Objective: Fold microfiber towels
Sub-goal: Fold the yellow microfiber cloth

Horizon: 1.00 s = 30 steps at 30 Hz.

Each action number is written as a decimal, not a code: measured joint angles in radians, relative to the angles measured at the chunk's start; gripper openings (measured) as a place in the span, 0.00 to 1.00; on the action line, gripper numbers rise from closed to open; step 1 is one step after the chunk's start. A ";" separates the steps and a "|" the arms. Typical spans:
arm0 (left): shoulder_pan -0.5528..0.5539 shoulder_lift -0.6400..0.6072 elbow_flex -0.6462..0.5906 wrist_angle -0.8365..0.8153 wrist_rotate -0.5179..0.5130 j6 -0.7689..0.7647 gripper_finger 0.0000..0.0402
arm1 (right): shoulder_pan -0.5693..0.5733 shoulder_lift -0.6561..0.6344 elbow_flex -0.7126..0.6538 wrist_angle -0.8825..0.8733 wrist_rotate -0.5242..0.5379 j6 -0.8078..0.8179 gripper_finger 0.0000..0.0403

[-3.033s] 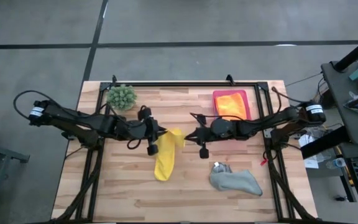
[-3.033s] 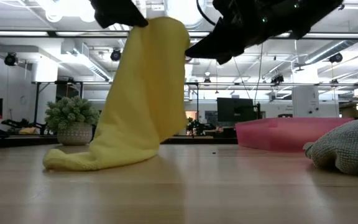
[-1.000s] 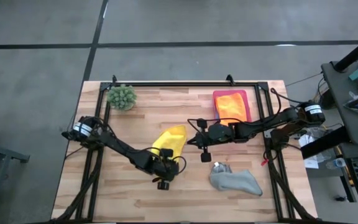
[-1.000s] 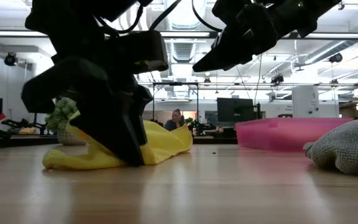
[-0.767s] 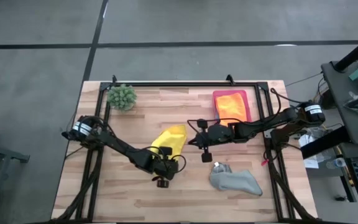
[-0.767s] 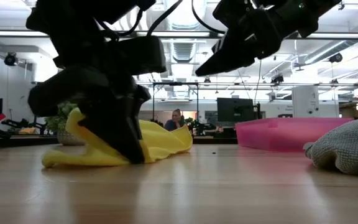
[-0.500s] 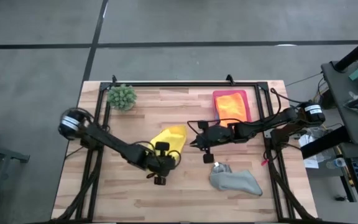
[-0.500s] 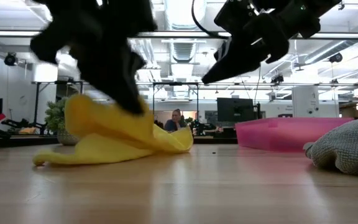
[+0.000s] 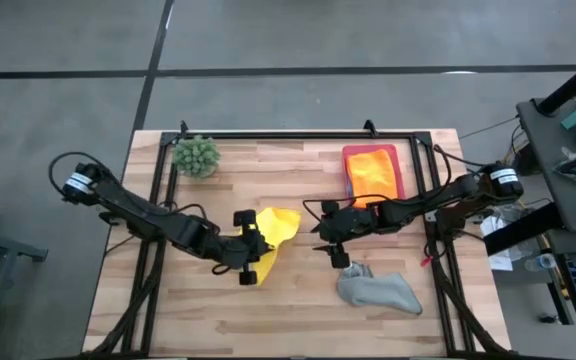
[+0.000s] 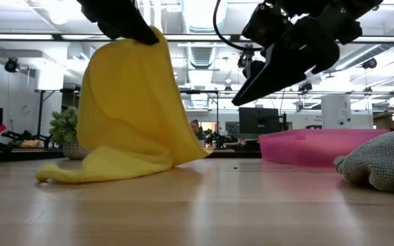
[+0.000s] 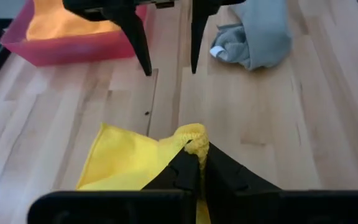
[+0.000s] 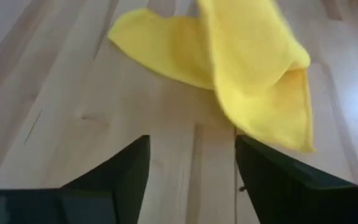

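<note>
Item: soft yellow microfiber towel, mid-table, fold in hand.
Left gripper pinches one towel edge aloft, the rest trailing on the wooden table. Right gripper, fingers spread, faces it nearby; next it likely takes a free corner.

The wooden table stands on a grey concrete floor crossed by dark seam lines. A dark desk crowded with equipment sits at the right edge of the high view. Across the table, the low view opens onto a big workshop: white ceiling ducts, bright ceiling lamps, black monitors on far benches, and what seems to be a person seated far back.
</note>
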<state>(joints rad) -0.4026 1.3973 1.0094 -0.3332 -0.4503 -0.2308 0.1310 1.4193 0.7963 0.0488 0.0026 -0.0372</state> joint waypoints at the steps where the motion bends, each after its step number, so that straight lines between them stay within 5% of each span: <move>1: 0.000 -0.005 -0.001 -0.002 -0.002 0.001 0.00 | 0.000 0.003 -0.005 0.021 0.012 -0.006 0.58; 9: 0.001 -0.009 -0.001 0.012 -0.009 0.007 0.00 | 0.000 0.187 -0.029 0.294 0.097 -0.156 0.58; 13: 0.001 -0.009 -0.001 0.011 -0.009 0.002 0.00 | 0.000 0.343 -0.009 0.434 0.274 -0.228 0.58; 19: 0.001 -0.028 -0.001 0.010 -0.009 0.002 0.00 | -0.015 0.450 0.064 0.446 0.363 -0.220 0.55; 22: 0.000 -0.039 -0.001 0.009 -0.009 0.005 0.00 | -0.019 0.447 0.082 0.429 0.365 -0.213 0.44; 27: -0.003 -0.054 0.001 0.011 -0.010 0.020 0.00 | -0.021 0.407 0.081 0.401 0.365 -0.234 0.11; 30: -0.009 -0.062 0.004 0.010 -0.010 0.033 0.00 | -0.020 0.368 0.079 0.361 0.365 -0.248 0.04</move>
<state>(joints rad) -0.4115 1.3353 1.0134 -0.3230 -0.4606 -0.1982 0.1108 1.7876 0.8757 0.4100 0.3672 -0.2852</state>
